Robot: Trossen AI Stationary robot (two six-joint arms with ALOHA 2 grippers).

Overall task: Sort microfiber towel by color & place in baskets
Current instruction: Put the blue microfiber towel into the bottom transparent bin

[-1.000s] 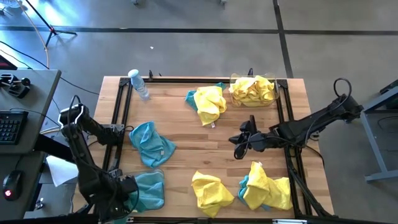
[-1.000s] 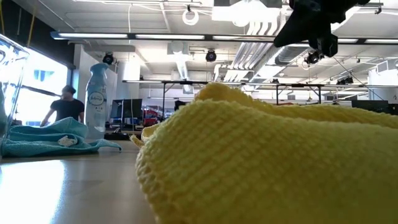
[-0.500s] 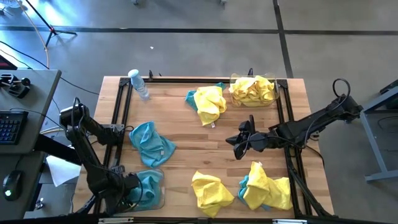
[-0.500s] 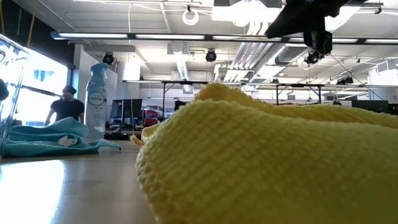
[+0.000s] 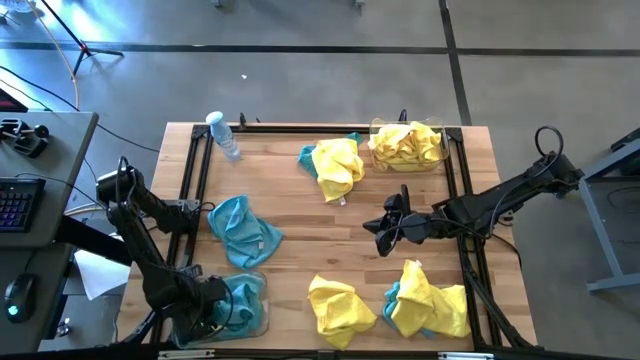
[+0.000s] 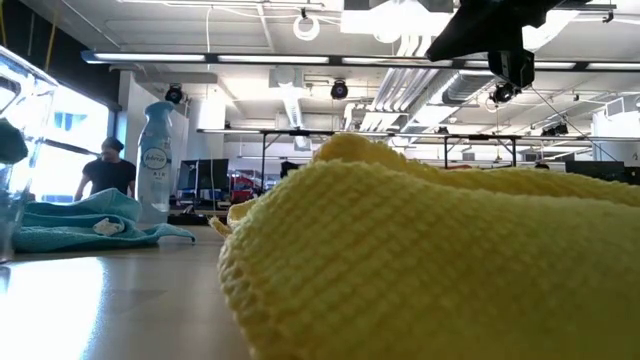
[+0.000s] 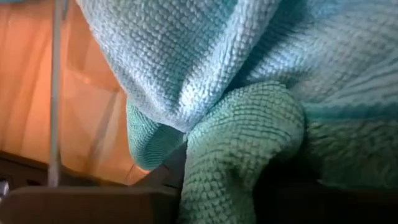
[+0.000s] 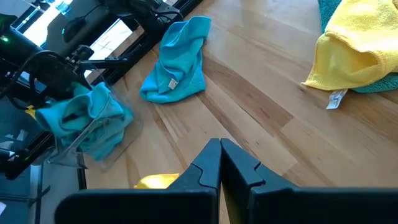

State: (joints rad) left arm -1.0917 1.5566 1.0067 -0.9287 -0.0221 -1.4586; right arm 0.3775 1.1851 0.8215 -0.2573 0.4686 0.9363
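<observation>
The right gripper (image 5: 383,236) has its jaws pressed together on nothing, above the bare wood at the table's middle. The left gripper (image 5: 212,312) is down in the near-left clear basket (image 5: 255,277), on the teal towels (image 5: 243,302); I cannot tell its jaws. Another teal towel (image 5: 243,230) lies beside. Yellow towels (image 5: 408,143) fill the far basket (image 5: 441,162).

Left arm folded at the table's near left corner, elbow raised, left gripper (image 5: 212,312) pointing down low. Right arm stretched in from the right edge, nearly level, wrist above mid-table. Right gripper (image 5: 380,228) held off the surface, fingers (image 8: 239,167) pressed together with nothing between them.
</observation>
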